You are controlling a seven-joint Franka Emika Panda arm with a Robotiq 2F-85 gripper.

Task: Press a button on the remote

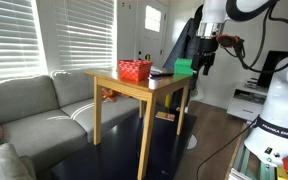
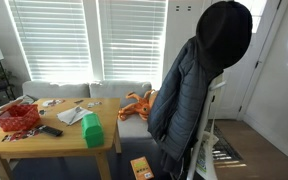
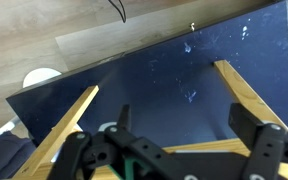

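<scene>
The remote is a slim black oblong lying flat on the wooden table, between the red mesh basket and the green block. It also shows in an exterior view, beside the basket and left of the green block. My gripper hangs past the table's end beyond the green block, apart from the remote. In the wrist view the gripper is open and empty, over the dark rug and wooden table legs. The remote is out of the wrist view.
A grey sofa stands beside the table. A dark jacket on a rack fills the middle of an exterior view. An orange toy lies on the sofa. A white cloth lies on the table. A white machine stands nearby.
</scene>
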